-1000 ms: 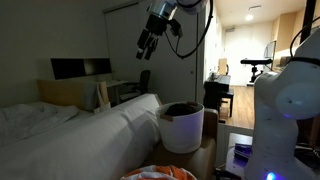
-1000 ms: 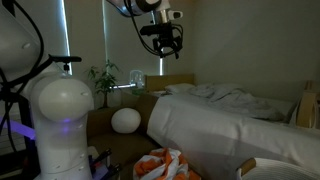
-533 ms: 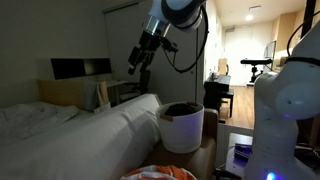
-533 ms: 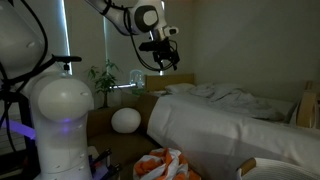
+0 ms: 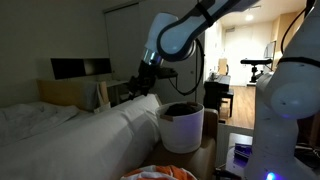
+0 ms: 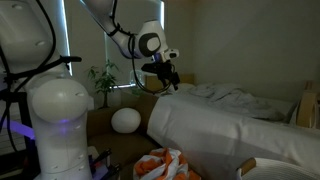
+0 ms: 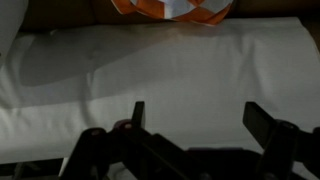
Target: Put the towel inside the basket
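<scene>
Fingers (image 7: 262, 122) spread wide, empty, over the white bedsheet (image 7: 160, 70), likely poised to grasp the striped towel (image 7: 170, 8) for the basket (image 5: 182, 130).

My claw (image 7: 195, 118): black. Towel (image 7: 170, 8): broad orange-red and white stripes. Bedsheet (image 7: 160, 70): plain white, no pattern, greyer where shadow falls. Basket (image 5: 182, 130): white outside, dark inner rim. My arm (image 5: 290, 95): glossy white shell, with a small blue-violet glow low on it. Round ball (image 6: 125, 120) beside the bed: white. Plant (image 6: 103, 75): green. Screen (image 5: 80, 68): black.
</scene>
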`<action>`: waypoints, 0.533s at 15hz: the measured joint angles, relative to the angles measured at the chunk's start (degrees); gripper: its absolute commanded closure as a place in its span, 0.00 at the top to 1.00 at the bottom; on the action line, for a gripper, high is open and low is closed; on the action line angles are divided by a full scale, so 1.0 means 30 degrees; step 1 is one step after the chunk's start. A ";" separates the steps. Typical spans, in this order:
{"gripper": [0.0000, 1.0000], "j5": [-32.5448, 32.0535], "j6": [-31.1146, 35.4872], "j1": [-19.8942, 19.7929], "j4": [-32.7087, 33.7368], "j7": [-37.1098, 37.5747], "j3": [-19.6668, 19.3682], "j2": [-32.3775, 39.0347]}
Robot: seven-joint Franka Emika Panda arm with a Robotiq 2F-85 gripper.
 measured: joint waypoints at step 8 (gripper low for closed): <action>1.00 -0.3871 0.2297 -0.2370 -0.1031 0.4863 0.1990 0.4056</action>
